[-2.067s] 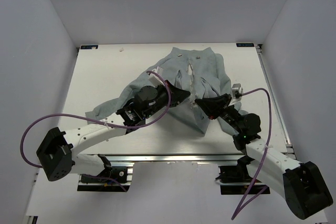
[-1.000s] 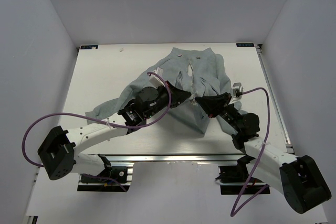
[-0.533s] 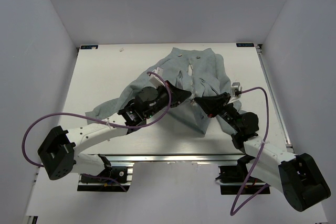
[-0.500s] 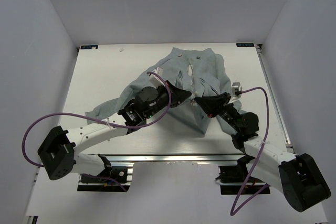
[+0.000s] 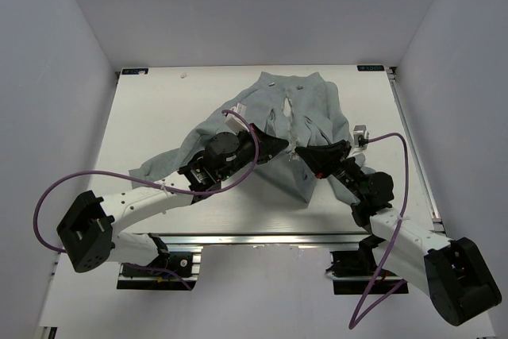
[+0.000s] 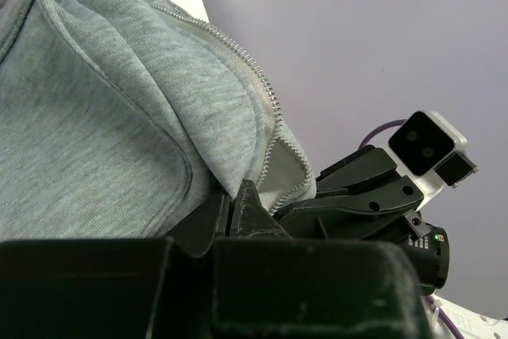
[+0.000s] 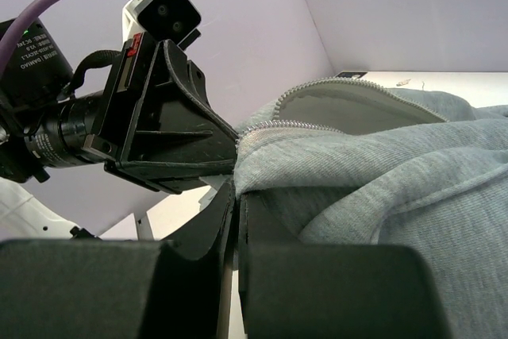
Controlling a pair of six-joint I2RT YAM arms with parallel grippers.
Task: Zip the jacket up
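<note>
The left end effector (image 5: 282, 148) pinches the lower front edge of the jacket (image 5: 309, 105), fingers (image 6: 252, 210) pressed together on fabric; the jacket lies spread on the tabletop (image 5: 159, 109), far centre; the right end effector (image 5: 301, 154) clamps the facing edge beside the zipper teeth (image 7: 317, 83).

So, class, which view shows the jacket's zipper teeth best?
The left wrist view: the zipper teeth run sharp and close along the jacket edge. The right wrist view also shows teeth, at a flatter angle. The top view shows the whole jacket, teeth too small to make out.
</note>
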